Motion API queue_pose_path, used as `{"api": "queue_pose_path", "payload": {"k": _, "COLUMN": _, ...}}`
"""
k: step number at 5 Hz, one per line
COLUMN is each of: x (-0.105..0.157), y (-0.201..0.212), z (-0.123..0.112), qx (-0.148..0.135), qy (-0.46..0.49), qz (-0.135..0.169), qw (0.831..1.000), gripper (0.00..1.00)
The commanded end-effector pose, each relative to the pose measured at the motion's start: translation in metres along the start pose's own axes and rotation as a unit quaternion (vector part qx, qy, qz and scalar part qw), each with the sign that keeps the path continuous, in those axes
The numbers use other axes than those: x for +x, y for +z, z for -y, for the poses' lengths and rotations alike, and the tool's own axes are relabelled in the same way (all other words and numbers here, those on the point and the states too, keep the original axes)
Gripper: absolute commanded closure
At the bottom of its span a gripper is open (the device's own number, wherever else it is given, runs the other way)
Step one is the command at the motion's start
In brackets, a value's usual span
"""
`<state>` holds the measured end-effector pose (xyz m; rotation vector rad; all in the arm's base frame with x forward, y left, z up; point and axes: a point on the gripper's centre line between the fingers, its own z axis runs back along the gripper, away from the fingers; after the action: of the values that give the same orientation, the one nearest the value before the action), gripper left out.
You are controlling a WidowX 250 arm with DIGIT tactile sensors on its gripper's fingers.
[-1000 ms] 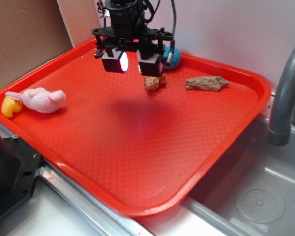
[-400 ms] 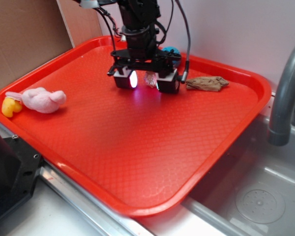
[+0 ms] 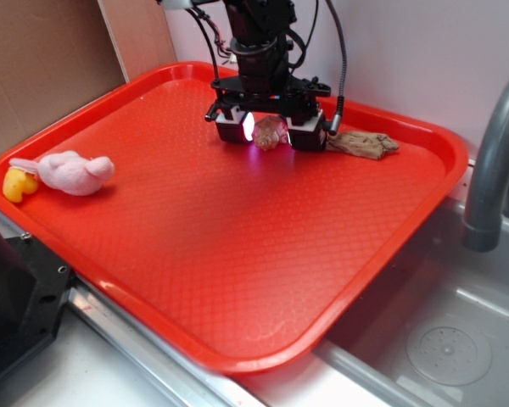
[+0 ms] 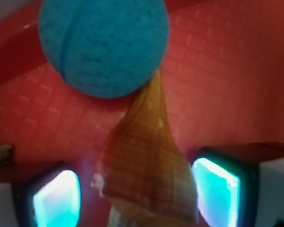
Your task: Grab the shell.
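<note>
Seen from the exterior camera, down low on the far part of the red tray [image 3: 390, 254], with the gripper [image 3: 270, 131] spread apart and its two lit pads straddling the shell [image 3: 269, 132], which sits on the tray floor between them; just right of that, a flat brown bark-like piece [image 3: 362, 144] close beside the right pad, and far off at the left rim a pink plush toy [image 3: 72, 172] with a yellow piece at its end. Seen from the wrist camera, the shell [image 4: 144, 165] fills the gap between the glowing pads [image 4: 54, 201], broad body toward the camera and pointed tip running up to meet the blue ball [image 4: 103, 45], whether touching or only overlapping cannot be told. Probably light, hard and rigid, with a glossy tapering surface likely to squirt out if pinched near the tip; best taken across the widest whorl, squarely between the pads, with modest force since thin shell edges may chip
</note>
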<state>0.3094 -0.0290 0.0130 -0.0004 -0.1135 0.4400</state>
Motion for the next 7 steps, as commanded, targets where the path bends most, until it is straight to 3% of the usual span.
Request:
{"api": "queue_pose_path", "payload": {"k": 1, "x": -0.004, "y": 0.019, "z": -0.017, "qx": 0.002, "qy": 0.013, "qz": -0.02, "qw": 1.0, "gripper": 1.0}}
{"api": "queue_pose_path", "payload": {"k": 2, "x": -0.025, "y": 0.068, "z": -0.015, "qx": -0.024, "qy": -0.004, "qz": -0.027, "qw": 0.999, "gripper": 1.0}}
{"api": "queue_pose_path", "payload": {"k": 3, "x": -0.038, "y": 0.119, "z": -0.013, "qx": -0.025, "qy": -0.003, "qz": -0.026, "qw": 0.999, "gripper": 1.0}}
{"api": "queue_pose_path", "payload": {"k": 4, "x": -0.042, "y": 0.168, "z": -0.026, "qx": -0.075, "qy": -0.054, "qz": 0.045, "qw": 0.995, "gripper": 1.0}}
{"api": "queue_pose_path", "payload": {"k": 5, "x": -0.041, "y": 0.218, "z": -0.029, "qx": -0.081, "qy": -0.091, "qz": 0.059, "qw": 0.991, "gripper": 1.0}}
{"api": "queue_pose_path", "payload": {"k": 6, "x": -0.039, "y": 0.249, "z": -0.037, "qx": -0.126, "qy": -0.117, "qz": 0.014, "qw": 0.985, "gripper": 1.0}}
{"api": "queue_pose_path", "payload": {"k": 7, "x": -0.04, "y": 0.259, "z": -0.036, "qx": -0.129, "qy": -0.107, "qz": -0.011, "qw": 0.986, "gripper": 1.0}}
